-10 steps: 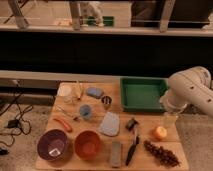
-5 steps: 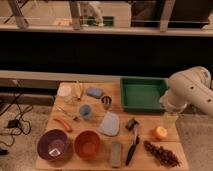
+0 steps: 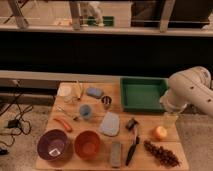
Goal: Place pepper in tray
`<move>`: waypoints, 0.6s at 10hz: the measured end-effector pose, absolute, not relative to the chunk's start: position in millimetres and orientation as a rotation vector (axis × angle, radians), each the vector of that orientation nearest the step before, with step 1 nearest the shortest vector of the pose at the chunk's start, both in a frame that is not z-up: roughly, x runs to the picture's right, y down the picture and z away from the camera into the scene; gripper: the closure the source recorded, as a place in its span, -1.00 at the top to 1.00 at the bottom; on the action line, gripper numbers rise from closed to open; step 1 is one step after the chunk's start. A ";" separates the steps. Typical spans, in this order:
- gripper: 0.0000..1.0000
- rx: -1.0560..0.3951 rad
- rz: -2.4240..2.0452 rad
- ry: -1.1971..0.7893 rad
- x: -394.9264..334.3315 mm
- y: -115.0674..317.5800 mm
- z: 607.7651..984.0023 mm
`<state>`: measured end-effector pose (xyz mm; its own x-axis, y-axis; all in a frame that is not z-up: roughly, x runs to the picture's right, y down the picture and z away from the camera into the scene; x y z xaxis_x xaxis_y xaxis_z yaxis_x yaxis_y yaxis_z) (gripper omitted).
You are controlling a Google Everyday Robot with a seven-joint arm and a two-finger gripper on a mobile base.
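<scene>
1. Note tool (image 3: 170,120) open and empty beside tray (image 3: 123,95) front right corner, unmoved over last second.
2. Locate pepper (image 3: 63,123) on worktop (image 3: 150,122) left side, well apart from tool.
3. Treat reach as not yet begun.

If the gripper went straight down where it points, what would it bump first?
Probably the table, right beside the orange fruit. The gripper hangs pointing down at the table's right side. Depth is unclear, so it might touch the fruit.
</scene>
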<state>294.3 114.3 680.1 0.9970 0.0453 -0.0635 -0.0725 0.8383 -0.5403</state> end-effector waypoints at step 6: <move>0.60 -0.575 0.012 -0.005 258.2 126.9 674.7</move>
<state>258.2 126.9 674.7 0.9999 0.0129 0.0017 -0.0100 0.8390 -0.5440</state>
